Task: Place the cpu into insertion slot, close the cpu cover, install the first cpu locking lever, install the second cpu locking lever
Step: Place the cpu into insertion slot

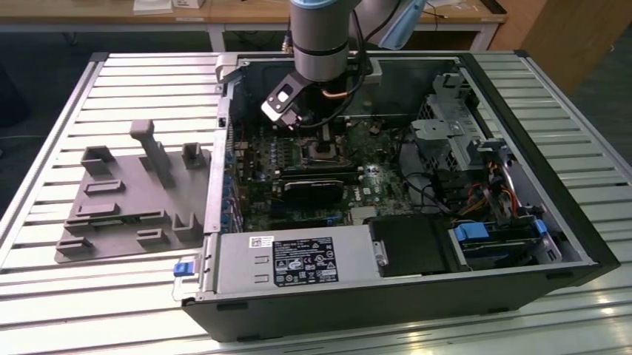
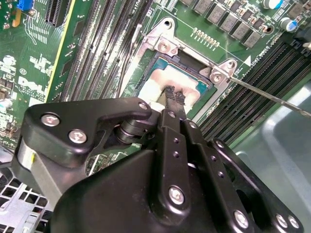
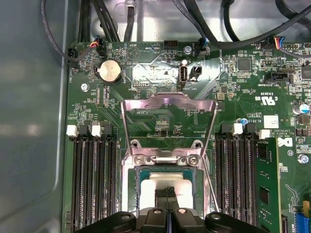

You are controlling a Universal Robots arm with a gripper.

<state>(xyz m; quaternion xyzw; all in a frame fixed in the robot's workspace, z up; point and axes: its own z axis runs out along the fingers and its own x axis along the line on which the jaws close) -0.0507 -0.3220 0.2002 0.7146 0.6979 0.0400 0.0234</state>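
Arm (image 1: 321, 37) descends near-vertically into the open computer case (image 1: 553, 222), which lies on its side on the slatted worktop (image 1: 109, 310); the wrist tilts slightly toward the exterior view's left. The tool (image 2: 172, 94) is narrow, its two black fingers (image 3: 164, 194) pressed together with nothing visible between them, tips at or just above the top face of the cpu (image 2: 155, 85); actual contact cannot be confirmed. The cpu lies flat, face up, seated in the insertion slot (image 3: 127, 184) near the middle of the green motherboard (image 3: 160, 124), its edges parallel to the slot's rim. Being square, it shows no distinct long axis. The cpu cover (image 3: 167, 103) is open: the silvery frame is swung back from the slot on its hinge side, toward the coin cell (image 3: 109, 72), with board visible through its window. One thin locking lever (image 2: 272, 95) runs out from a slot corner over the neighbouring memory slots (image 3: 243, 179), unlatched. A grey fixture tray (image 1: 129, 200) sits on the worktop beside the case, toward the exterior view's left.
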